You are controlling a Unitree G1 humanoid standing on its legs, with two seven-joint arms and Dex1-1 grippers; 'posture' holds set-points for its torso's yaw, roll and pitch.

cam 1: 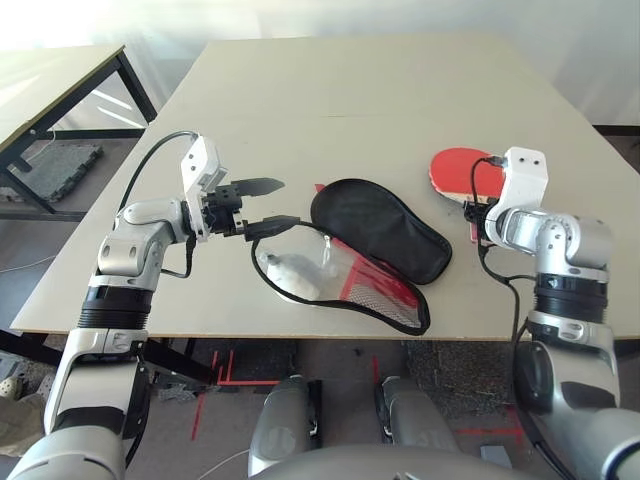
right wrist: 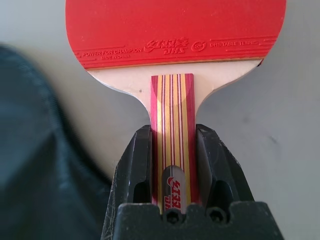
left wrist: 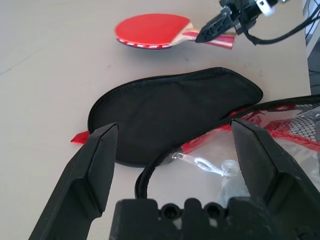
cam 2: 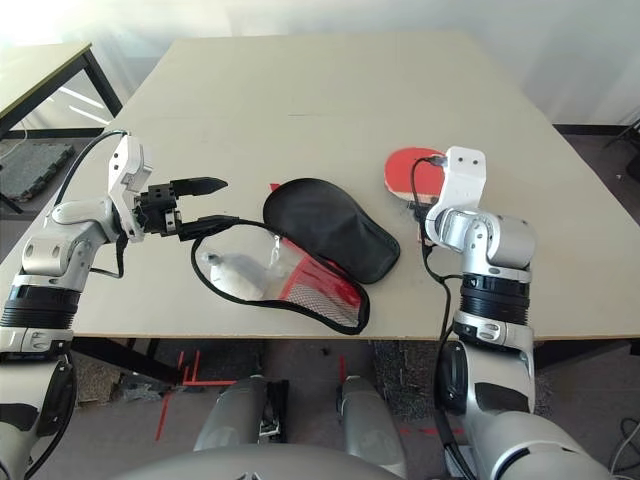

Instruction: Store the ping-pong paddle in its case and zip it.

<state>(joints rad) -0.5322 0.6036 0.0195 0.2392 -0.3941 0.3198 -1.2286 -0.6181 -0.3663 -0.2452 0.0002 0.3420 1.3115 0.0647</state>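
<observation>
The ping-pong paddle [right wrist: 175, 30] is held red face up just above the right of the table [cam 1: 350, 90]. My right gripper [right wrist: 174, 131] is shut on its striped wooden handle. The case [cam 1: 380, 228] lies unzipped in the middle of the table. Its black half is spread flat toward the paddle. Its red, mesh-lined half [cam 1: 385, 290], ringed by the black zipper edge, lies toward the front edge. My left gripper [cam 1: 285, 203] is open just left of the case, its fingers on either side of the zipper edge [left wrist: 142, 182] without touching it.
A small whitish pouch [cam 1: 295, 272] with a string lies inside the open case under clear plastic. A second table [cam 1: 60, 80] stands off to the far left. The far half of my table is bare.
</observation>
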